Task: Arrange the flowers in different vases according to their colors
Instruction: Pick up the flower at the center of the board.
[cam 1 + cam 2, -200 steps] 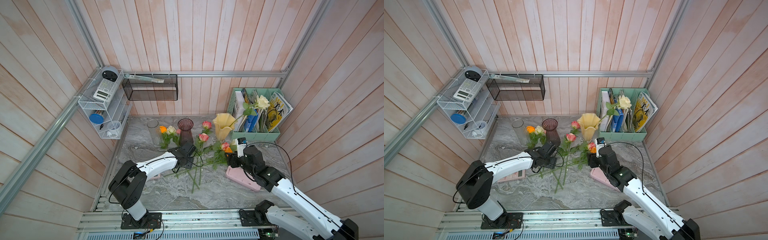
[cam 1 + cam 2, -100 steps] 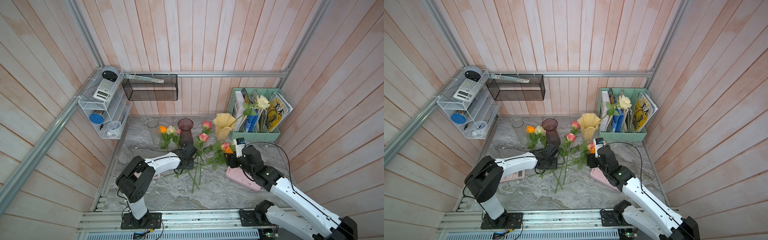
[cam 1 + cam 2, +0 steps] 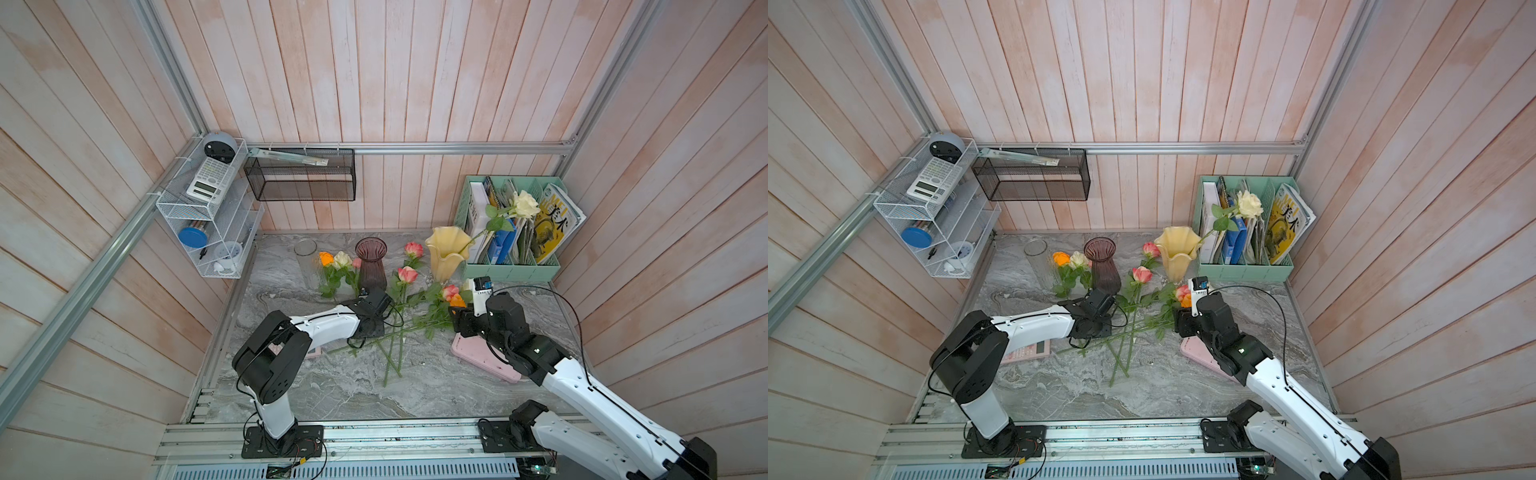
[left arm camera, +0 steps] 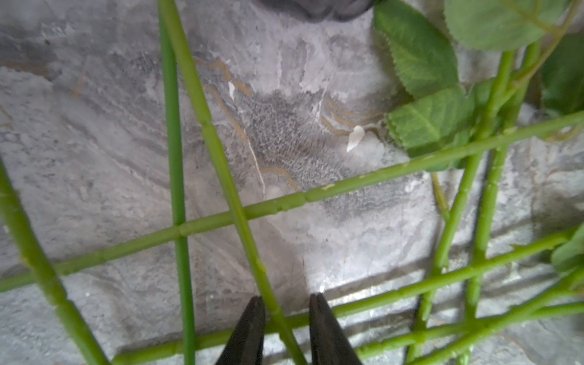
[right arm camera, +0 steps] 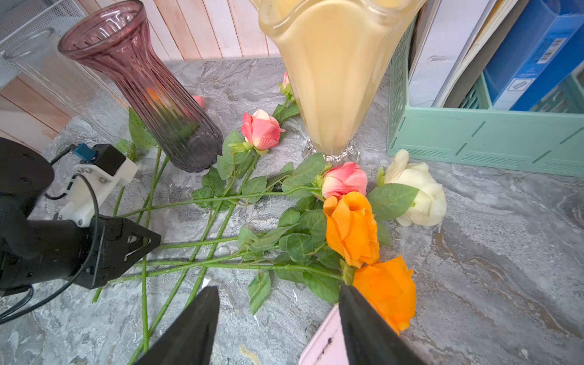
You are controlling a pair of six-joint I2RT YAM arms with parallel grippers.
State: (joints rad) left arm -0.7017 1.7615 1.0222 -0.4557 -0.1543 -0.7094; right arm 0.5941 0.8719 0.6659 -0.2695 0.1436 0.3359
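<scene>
**Flower sorting: one bloom vased, nine on the table**

Three vases stand at the rear of the marble table [image 3: 332,395]: a clear glass cylinder [image 3: 305,249], a purple ribbed vase [image 3: 371,266] and a pale yellow ruffled vase [image 3: 446,253]. Ten flowers [image 5: 344,180] are counted: three orange, three cream, four pink. One cream rose [image 3: 525,204] stands in the yellow vase; nine lie among the vases.

The left gripper [image 4: 286,298] has its jaws narrowly parted, straddling one green stem [image 4: 221,158] with a gap on either side. The right gripper [image 5: 278,289] has its jaws spread wide and empty, one finger just beside an orange rose [image 5: 388,290].

Flowers [image 3: 407,274] lie on table [image 3: 332,386], in frt of vases [image 3: 371,266].
</scene>
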